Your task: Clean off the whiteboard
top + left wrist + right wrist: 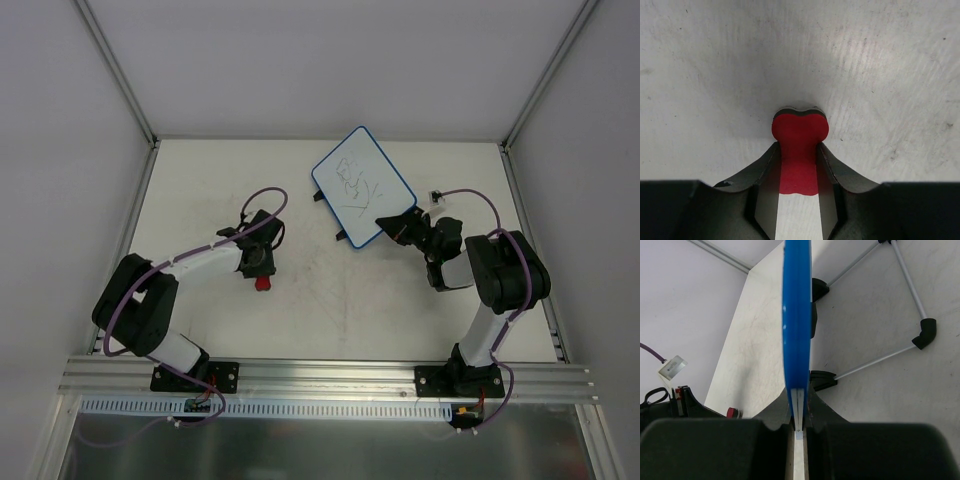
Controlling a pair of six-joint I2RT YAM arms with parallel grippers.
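Top external footage places the whiteboard [358, 180] on the far right part of the desk [200, 190]. It is turned askew, its long axis running from far left to near right, and dark scribbles [352, 180] are seen on its face. Its near right corner is clamped by the right gripper [397, 226]. In the right wrist view the jaws are seen narrowed onto the blue rim [796, 315], which is met edge-on, with two black feet [819, 289] standing out to one side. Whether the board rests on the desk or is lifted off it cannot be told.

The red eraser [263, 284] is held by the left gripper [262, 274] near the middle of the desk. In the left wrist view it is pinched at its waist between the fingers [762, 200], its broad end jutting out over bare desk surface.

The whiteboard lies to the far right of the left gripper, well apart from it, and nothing stands between them. The wiping is judged not yet begun: the eraser must be carried far and right to the marked face while the board is steadied by the right arm. The right arm is nearer the board, but the eraser is with the left. No containers are seen.
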